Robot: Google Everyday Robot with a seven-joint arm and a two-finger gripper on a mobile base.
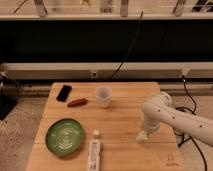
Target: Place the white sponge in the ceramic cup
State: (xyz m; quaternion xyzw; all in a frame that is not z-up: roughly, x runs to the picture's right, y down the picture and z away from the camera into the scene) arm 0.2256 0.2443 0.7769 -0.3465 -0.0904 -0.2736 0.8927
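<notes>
Wooden table point(125, 117), gripper point(144, 133) closed on white sponge point(141, 137), ceramic cup point(103, 96) apart.

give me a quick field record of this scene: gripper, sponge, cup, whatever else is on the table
gripper: gripper above the table's right side, closed at the white sponge
white sponge: white sponge off the wood in the gripper tip, mostly hidden by it
ceramic cup: ceramic cup upright at the back middle, apart from the arm, nothing visible in it
task status: sponge not yet in the cup
other items: green plate front left; white tube at the front edge; black phone and reddish-brown item back left
surface: wooden table
</notes>
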